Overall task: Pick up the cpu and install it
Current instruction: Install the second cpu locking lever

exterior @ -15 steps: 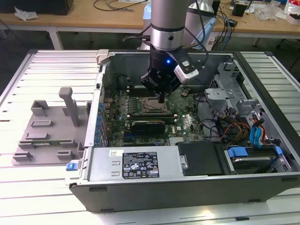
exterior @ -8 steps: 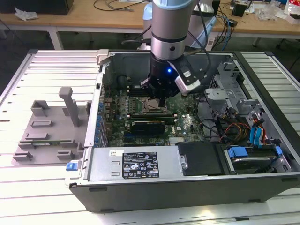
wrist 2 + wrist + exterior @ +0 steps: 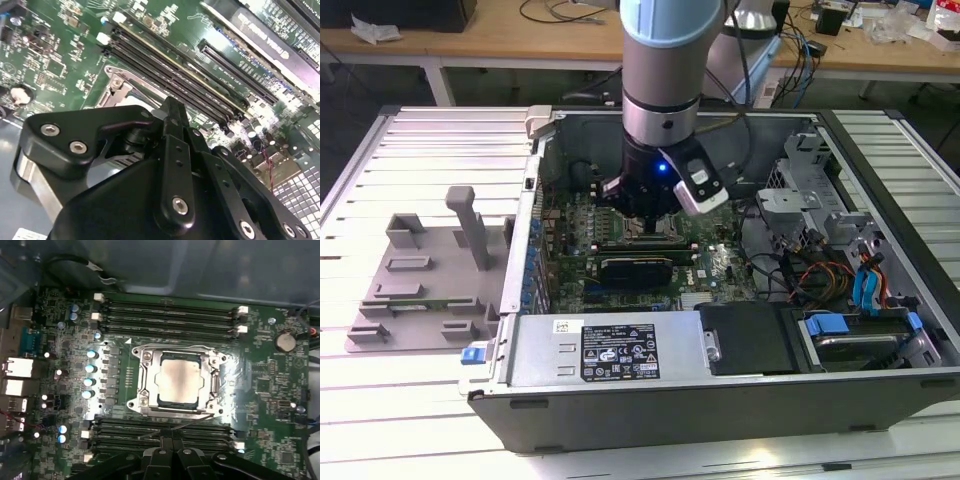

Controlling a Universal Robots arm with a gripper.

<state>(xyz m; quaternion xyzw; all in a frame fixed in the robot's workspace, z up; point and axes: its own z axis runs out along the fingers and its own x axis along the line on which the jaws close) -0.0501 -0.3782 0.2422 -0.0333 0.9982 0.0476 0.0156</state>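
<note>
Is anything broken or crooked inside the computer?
Nothing stands out. The cpu lies flat and square inside its metal socket frame on the green board, and the gripper hangs above the board. No cracks or loose bits show.

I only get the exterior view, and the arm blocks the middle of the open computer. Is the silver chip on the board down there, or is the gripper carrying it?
Observer: In the first wrist view the cpu lies flat inside the metal socket frame on the motherboard. The gripper is above the board, not touching the cpu.
Operator: What's next to that frame?
Observer: Rows of long black memory slots run along two opposite sides of it.
Operator: Anything else shiny on the board?
Observer: A round coin battery sits on the board, apart from the frame, past the end of one slot row.
</note>
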